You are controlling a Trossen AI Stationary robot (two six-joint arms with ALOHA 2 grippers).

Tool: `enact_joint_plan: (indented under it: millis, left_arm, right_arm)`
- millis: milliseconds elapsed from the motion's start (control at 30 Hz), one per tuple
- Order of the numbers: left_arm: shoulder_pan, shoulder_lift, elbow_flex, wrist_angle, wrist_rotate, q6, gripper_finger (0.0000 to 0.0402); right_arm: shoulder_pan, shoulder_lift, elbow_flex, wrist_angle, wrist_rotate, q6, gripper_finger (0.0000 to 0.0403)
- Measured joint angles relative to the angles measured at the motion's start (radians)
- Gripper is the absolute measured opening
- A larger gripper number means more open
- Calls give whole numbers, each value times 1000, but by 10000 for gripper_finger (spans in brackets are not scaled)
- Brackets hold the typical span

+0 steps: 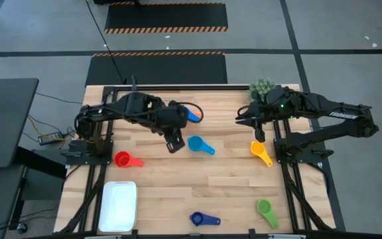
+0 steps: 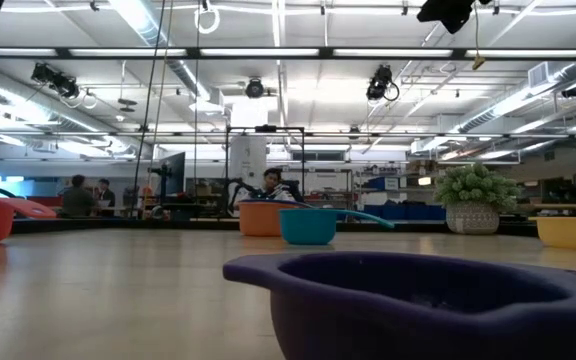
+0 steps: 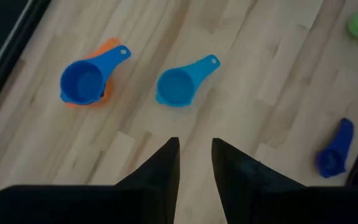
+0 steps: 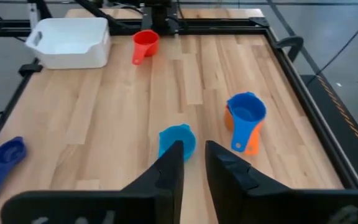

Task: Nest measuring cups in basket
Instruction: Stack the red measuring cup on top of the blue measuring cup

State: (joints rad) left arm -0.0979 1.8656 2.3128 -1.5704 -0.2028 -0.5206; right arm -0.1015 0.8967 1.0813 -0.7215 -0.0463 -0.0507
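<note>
Seven measuring cups lie in six spots on the wooden table: red [image 1: 128, 159], light blue [image 1: 199, 144], a blue one nested in an orange one [image 1: 191, 113], yellow [image 1: 261, 153], green [image 1: 267, 211] and navy [image 1: 204, 218]. The white basket [image 1: 118, 206] sits at the near left corner with nothing in it. My left gripper [image 1: 173, 143] hovers just left of the light blue cup [image 3: 176, 87], its fingers a narrow gap apart. My right gripper [image 1: 259, 136] hangs above the far end of the yellow cup, also narrowly open, facing the light blue cup [image 4: 176, 140].
A small green potted plant [image 1: 262, 87] stands at the far edge beside the right arm. The navy cup [image 2: 418, 300] fills the foreground of the low view. Bare wood lies between the basket [image 4: 70, 40] and the navy cup [image 4: 2, 158].
</note>
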Motion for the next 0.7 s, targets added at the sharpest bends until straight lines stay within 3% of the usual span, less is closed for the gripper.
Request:
enact_joint_plan:
  millis: [100, 233, 500, 700]
  left_arm:
    - [-39, -22, -73, 2, -4, -77, 87]
    - [-101, -122, -310, -1, -24, -227, 76]
    - [-251, -367, -714, -1, -24, -639, 73]
    - [-357, -517, -921, 0, 5, -959, 73]
  right_arm:
    - [27, 0, 0, 0, 0, 17, 85]
    - [68, 0, 0, 2, 0, 28, 87]
    - [133, 3, 0, 29, 58, 80, 84]
    - [156, 7, 0, 62, 81, 137, 84]
